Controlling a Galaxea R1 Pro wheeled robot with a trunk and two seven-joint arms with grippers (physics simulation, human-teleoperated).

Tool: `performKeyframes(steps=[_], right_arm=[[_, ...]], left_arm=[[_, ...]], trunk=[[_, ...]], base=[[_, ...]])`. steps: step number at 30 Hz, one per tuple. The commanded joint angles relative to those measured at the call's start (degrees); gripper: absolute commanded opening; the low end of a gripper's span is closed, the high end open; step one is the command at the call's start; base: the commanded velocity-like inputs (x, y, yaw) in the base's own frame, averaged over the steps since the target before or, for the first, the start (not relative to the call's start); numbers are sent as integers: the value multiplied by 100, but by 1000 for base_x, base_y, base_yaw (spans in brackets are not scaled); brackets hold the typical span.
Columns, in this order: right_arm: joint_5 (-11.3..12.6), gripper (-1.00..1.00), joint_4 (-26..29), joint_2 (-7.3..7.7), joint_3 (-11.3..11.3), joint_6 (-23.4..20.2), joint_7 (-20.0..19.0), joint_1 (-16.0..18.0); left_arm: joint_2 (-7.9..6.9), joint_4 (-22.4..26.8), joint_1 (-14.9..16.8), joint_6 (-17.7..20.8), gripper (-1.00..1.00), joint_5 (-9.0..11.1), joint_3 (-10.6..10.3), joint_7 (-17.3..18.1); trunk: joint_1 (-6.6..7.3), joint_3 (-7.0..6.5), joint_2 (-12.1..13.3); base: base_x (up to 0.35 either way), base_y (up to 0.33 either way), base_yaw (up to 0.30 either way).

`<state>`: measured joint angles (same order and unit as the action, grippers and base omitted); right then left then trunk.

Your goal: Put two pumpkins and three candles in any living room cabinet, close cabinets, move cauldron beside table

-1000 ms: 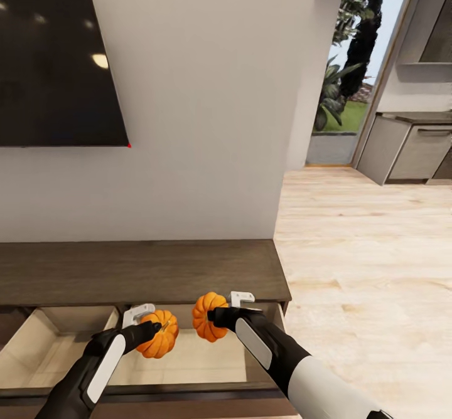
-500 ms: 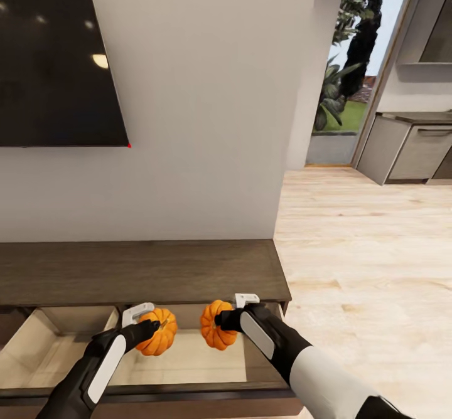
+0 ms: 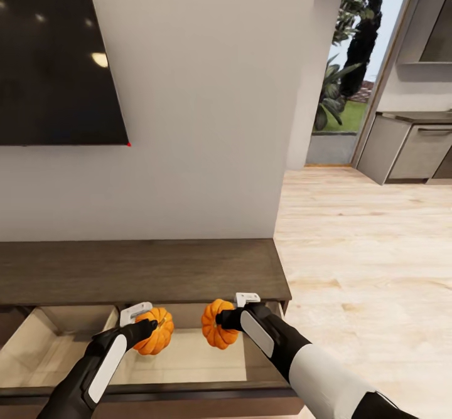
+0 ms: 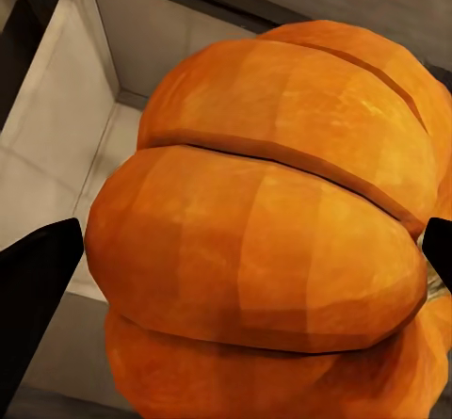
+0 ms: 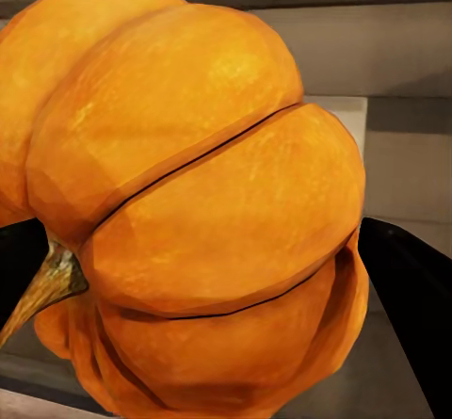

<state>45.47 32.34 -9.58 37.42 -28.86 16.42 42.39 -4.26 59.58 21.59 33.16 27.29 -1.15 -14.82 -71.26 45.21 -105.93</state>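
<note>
Both orange ribbed pumpkins hang over the open drawer of the dark-brown cabinet (image 3: 138,271). My left gripper (image 3: 152,328) is shut on the left pumpkin (image 3: 155,340), which looms large in the left wrist view (image 4: 273,240) between the dark fingers (image 4: 33,287). My right gripper (image 3: 227,320) is shut on the right pumpkin (image 3: 216,325); the right wrist view shows that pumpkin (image 5: 198,193) close up, stem to one side. The pale beige drawer interior (image 3: 182,362) lies below both pumpkins. Candles and cauldron are out of view.
A black TV (image 3: 56,61) hangs on the white wall above the cabinet. To the right is pale wood floor (image 3: 364,268), a doorway to a garden (image 3: 351,61) and grey kitchen cupboards (image 3: 414,149).
The right pumpkin has come down and a little rightward over the drawer. The left pumpkin has stayed in about the same place over the drawer.
</note>
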Motion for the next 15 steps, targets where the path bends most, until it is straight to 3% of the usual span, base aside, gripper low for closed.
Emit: performKeyframes(steps=[1, 15], right_arm=[[65, -100, 10, 5, 30, -2, 54, 6], [50, -100, 19, 22, 42, 232, 54, 7]], left_arm=[[-4, 9, 3, 15, -100, 57, -13, -54], [72, 10, 3, 6, -100, 12, -42, -56]], trunk=[[-22, 24, -44], [-329, 275, -606]], base=[[0, 0, 0], [0, 0, 0]])
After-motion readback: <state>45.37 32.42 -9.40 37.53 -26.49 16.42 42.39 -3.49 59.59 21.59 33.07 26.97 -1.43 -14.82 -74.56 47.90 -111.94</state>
